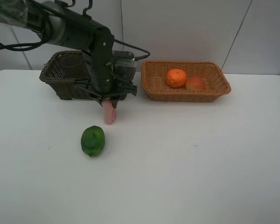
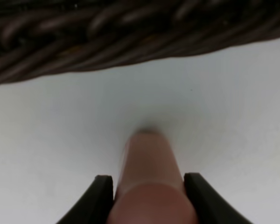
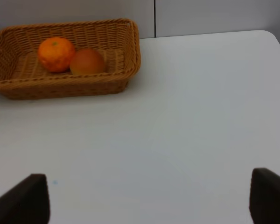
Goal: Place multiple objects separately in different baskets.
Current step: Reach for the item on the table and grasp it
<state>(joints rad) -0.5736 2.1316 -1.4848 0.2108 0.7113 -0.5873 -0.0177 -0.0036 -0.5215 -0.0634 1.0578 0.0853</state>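
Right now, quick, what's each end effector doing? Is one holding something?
Left end effector: closed on the pink bottle.
Right end effector: open, holding nothing.

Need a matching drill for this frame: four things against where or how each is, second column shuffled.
Things:
1. lime
2. orange
3. pink bottle
4. right gripper

Places or states:
A. inside the tan basket
B. clamped in the left gripper
C. open, nothing between its fingers
D. loose on the table, outside both baskets

Pairs: 1-D, 2-A, 3-B, 4-C
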